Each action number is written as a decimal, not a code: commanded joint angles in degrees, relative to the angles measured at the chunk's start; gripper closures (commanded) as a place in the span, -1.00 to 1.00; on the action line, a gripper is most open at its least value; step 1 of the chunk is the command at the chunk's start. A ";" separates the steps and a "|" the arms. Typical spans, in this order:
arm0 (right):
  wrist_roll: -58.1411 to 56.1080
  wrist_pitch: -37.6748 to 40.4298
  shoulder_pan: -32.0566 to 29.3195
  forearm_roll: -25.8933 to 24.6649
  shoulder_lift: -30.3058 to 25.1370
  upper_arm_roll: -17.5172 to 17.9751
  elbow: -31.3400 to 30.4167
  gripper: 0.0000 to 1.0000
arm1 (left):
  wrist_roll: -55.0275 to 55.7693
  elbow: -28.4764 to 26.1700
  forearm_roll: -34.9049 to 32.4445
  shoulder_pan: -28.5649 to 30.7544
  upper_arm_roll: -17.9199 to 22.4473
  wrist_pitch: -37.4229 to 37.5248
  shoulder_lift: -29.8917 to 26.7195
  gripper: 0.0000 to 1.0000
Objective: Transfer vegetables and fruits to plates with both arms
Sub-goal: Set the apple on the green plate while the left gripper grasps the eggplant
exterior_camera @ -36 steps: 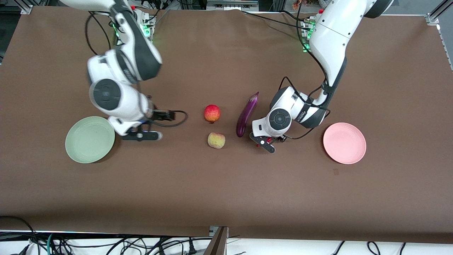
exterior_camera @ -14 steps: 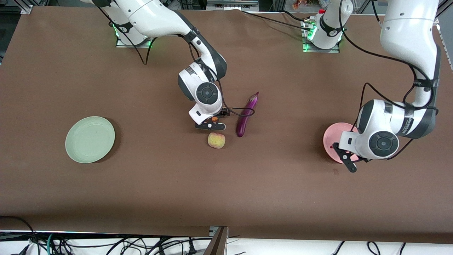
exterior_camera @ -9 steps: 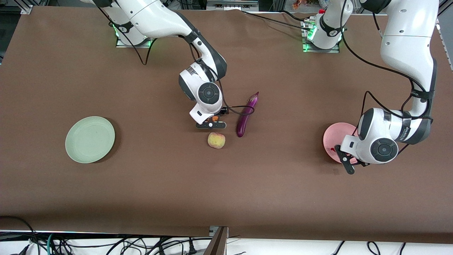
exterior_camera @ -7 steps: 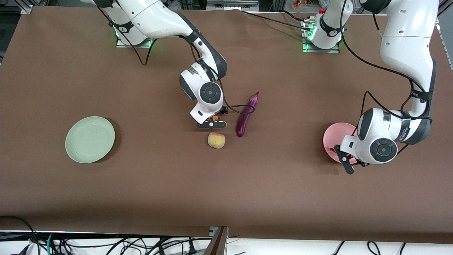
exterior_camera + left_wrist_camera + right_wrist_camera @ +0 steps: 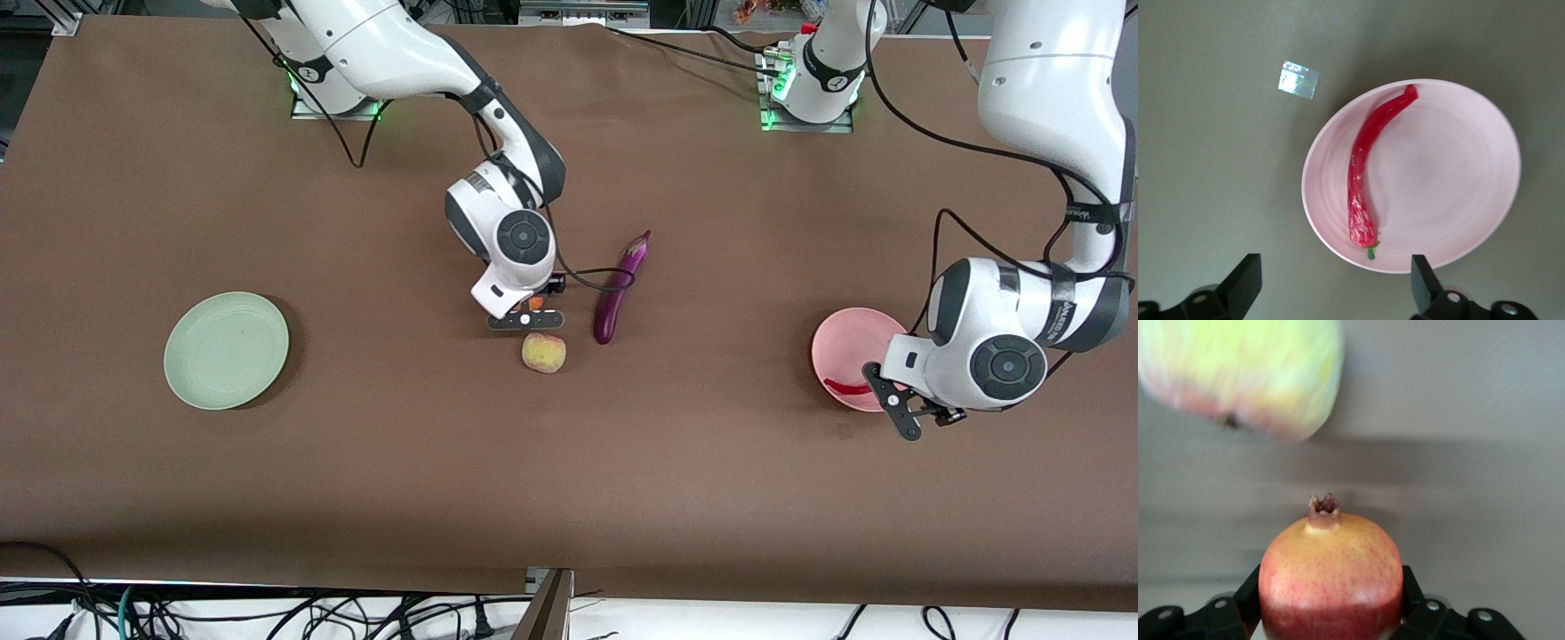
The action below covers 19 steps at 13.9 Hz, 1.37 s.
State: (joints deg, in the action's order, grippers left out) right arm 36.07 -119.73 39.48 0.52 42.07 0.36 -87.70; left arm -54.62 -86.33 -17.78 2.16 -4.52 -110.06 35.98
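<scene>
My right gripper [image 5: 524,318] is shut on the red-yellow pomegranate [image 5: 1331,577], which shows only as a sliver in the front view [image 5: 536,304]. It holds the pomegranate just above the table beside the pale peach [image 5: 543,352], which also shows in the right wrist view [image 5: 1245,373]. The purple eggplant [image 5: 620,286] lies close by, toward the left arm's end. The red chili [image 5: 845,388] lies in the pink plate [image 5: 853,333]; both show in the left wrist view, the chili [image 5: 1361,180] in the plate [image 5: 1458,167]. My left gripper [image 5: 892,402] is open and empty over the plate's rim [image 5: 1333,293]. The green plate [image 5: 226,350] is empty.
A small tape patch [image 5: 843,431] sits on the brown cloth next to the pink plate, nearer the front camera, and shows in the left wrist view [image 5: 1298,79]. Black cables hang from both wrists; the right one loops over the eggplant.
My left gripper has let go of the chili, which now lies in the pink plate, and has risen. My right gripper, holding the pomegranate, has moved down and across the table.
</scene>
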 commanded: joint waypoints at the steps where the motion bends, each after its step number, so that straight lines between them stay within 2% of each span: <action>1: -6.69 10.53 -5.28 -0.61 -5.75 -1.93 -0.63 0.24 | 1.34 -0.15 4.56 -0.05 -2.50 5.97 -2.66 -1.00; 3: -16.25 15.65 -6.00 -0.35 -7.17 -9.64 -0.63 0.24 | 6.34 -0.07 7.92 -0.22 -4.17 8.97 -3.80 -1.00; 5: -26.80 16.64 -6.43 0.26 -7.53 -17.11 -0.63 0.24 | 12.39 0.02 8.11 -0.22 -7.50 11.52 -4.95 -1.00; 6: -30.24 16.64 -7.31 0.35 -7.35 -19.59 -0.63 0.24 | 17.30 0.02 8.11 -0.22 -10.13 13.01 -5.30 -1.00; 9: -38.77 15.94 -16.69 1.05 -6.91 -19.96 -0.72 0.24 | 38.63 -0.06 9.95 -0.83 -18.48 13.91 -5.31 -1.00; 11: -43.44 15.67 -21.62 1.23 -6.13 -19.96 -0.72 0.24 | 54.80 0.02 9.95 -4.76 -21.92 13.38 -4.78 -1.00; 13: -45.56 13.93 -26.54 1.41 -4.99 -19.88 -0.81 0.23 | 72.28 0.11 9.34 -12.32 -21.93 10.67 -2.68 -1.00; 15: -46.88 11.47 -28.84 1.41 -3.40 -19.87 -0.81 0.23 | 84.71 -0.41 8.99 -17.34 -21.58 2.35 -0.57 -1.00; 19: -47.41 7.59 -31.31 1.41 -0.85 -19.79 -1.07 0.23 | 88.01 -1.20 4.86 -20.69 -21.49 -7.86 6.19 -1.00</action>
State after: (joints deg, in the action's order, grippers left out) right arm -10.50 -111.15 9.07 1.16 41.02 -20.15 -88.46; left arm 32.50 -87.72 -11.41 -18.40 -26.53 -114.40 39.20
